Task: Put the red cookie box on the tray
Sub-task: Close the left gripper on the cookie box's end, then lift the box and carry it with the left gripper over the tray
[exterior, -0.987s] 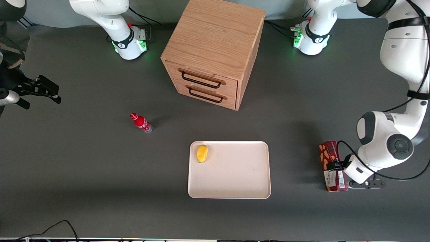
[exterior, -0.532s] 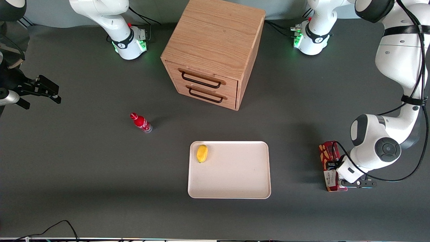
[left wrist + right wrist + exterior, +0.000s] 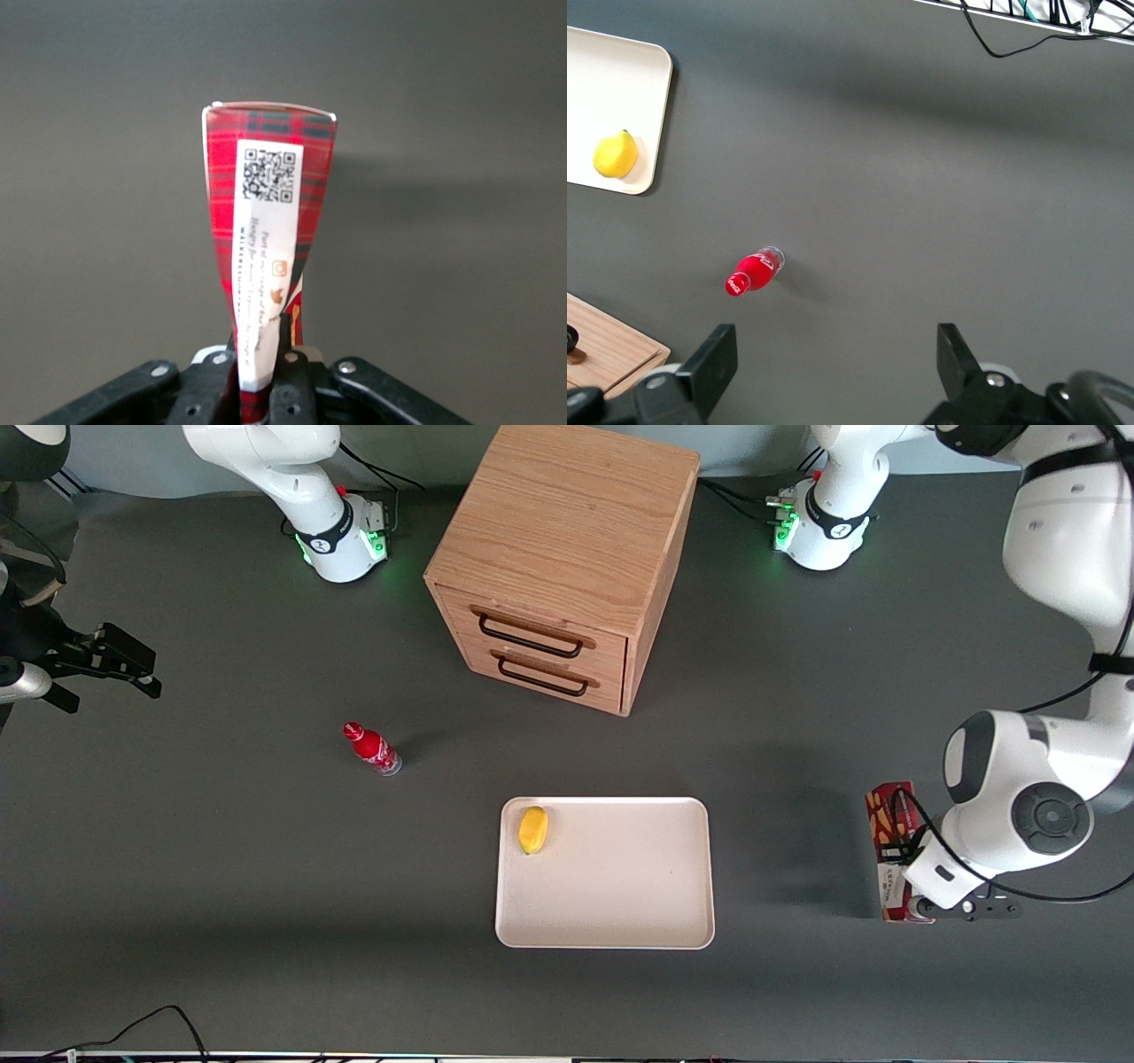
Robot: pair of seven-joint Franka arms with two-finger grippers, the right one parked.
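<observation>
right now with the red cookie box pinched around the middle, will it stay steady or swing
Probably stays fairly steady: the end effector grips the long, slim red cookie box around the middle. The thin carton may dent under pressure. It looks light for its size.

L arm bent low at its end of the table. Gripper [image 3: 263, 376] clamped on red cookie box [image 3: 266, 230].

Even, bright overhead light on the matte dark worktop [image 3: 221, 850], soft diffuse shadows beside the wooden drawer cabinet [image 3: 567, 558] and the cream tray [image 3: 620, 930], no glare, gripper [image 3: 266, 372] at the red cookie box [image 3: 266, 204] blurred close to the lens, green base lamps glowing
</observation>
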